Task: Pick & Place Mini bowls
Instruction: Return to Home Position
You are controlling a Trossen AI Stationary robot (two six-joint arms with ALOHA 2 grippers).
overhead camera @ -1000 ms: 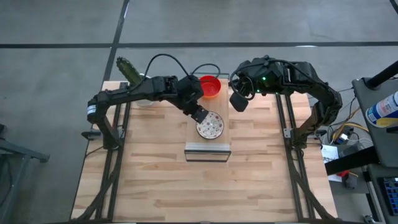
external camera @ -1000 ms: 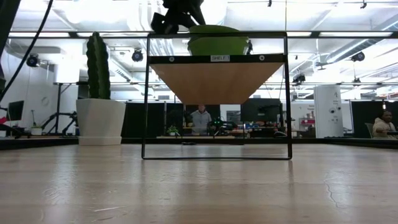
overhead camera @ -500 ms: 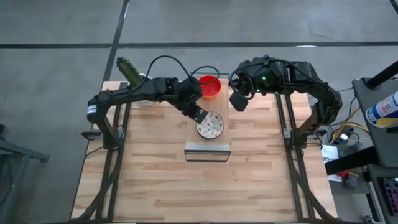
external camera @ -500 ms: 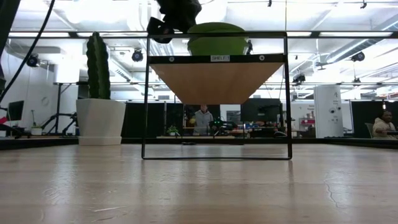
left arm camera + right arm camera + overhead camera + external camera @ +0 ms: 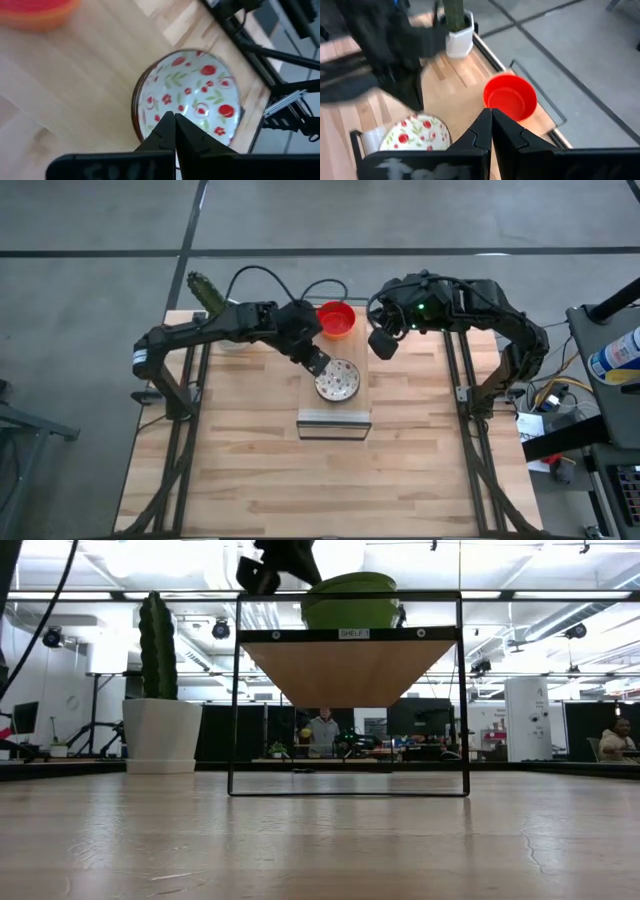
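My left end effector (image 5: 318,363) hovers empty, fingers pressed together, at 10 o'clock of the patterned bowls (image 5: 338,381) stacked on the shelf (image 5: 334,420). They look light, stiff, slick and chippable, so pinch the rim. At 2 o'clock my right end effector (image 5: 383,343) waits, pressed together.

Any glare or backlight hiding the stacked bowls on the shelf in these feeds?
Low view: bright ceiling lights backlight the shelf; the bowl stack shows only as a side profile. High view: even light, top patterned bowl plain. Left wrist view: no glare on it; left claw dark in front.
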